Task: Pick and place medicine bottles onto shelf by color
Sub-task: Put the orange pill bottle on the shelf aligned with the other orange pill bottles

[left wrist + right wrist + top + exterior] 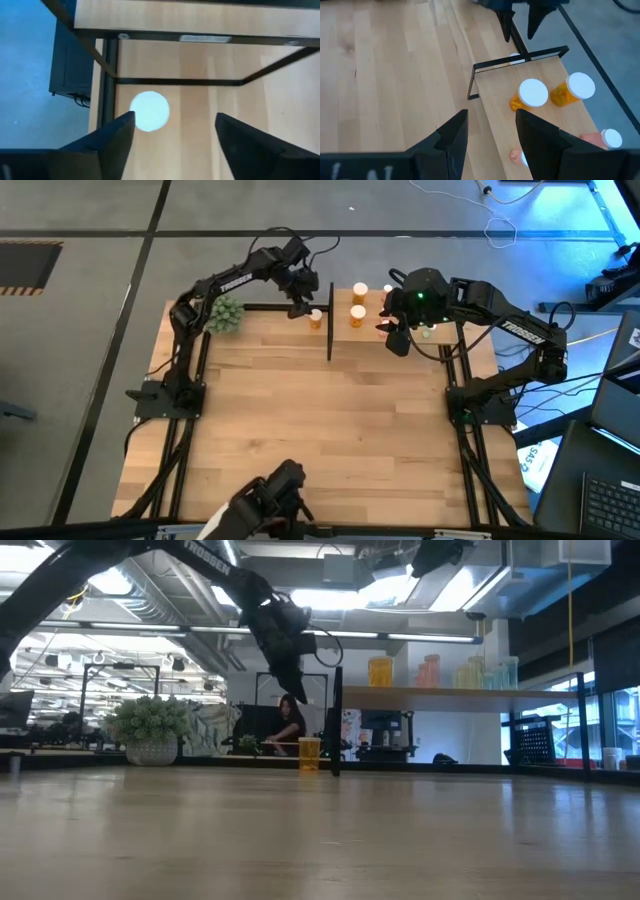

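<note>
Visible are three orange medicine bottles with white caps (360,290), two of them on the single light-wood shelf with black metal posts (372,326), plus one green fuzzy plant ball (225,314) and two dark robot arms (230,282).

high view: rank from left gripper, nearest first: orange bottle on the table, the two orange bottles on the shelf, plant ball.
From the left gripper:
1. Orange bottle on the table, just beside it.
2. Two orange bottles on the shelf, past the black post.
3. Plant ball, opposite side, by the arm.

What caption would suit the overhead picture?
Left gripper open above an orange bottle beside the shelf; right gripper hovers nearby.
</note>
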You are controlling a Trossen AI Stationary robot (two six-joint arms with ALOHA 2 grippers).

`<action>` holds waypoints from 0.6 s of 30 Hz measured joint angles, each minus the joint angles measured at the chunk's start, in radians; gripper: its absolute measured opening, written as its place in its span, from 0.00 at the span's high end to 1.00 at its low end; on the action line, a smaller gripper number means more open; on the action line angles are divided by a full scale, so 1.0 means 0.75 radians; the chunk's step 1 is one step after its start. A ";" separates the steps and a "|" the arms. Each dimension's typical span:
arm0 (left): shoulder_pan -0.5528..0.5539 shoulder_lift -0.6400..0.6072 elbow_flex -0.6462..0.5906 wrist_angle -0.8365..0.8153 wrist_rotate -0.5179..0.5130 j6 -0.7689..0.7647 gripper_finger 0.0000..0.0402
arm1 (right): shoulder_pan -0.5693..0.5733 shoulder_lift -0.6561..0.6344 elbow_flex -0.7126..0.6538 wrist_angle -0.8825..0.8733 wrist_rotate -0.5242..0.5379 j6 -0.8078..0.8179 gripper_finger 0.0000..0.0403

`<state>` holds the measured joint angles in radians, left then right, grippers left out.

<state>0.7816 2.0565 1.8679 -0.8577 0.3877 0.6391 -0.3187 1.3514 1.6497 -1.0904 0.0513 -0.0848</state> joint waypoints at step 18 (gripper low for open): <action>0.027 0.178 -0.003 0.116 -0.036 0.034 0.17 | 0.001 0.000 -0.001 0.001 0.000 -0.002 0.58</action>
<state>0.8021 2.1899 1.8658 -0.7706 0.3608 0.6647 -0.3183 1.3514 1.6493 -1.0897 0.0513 -0.0864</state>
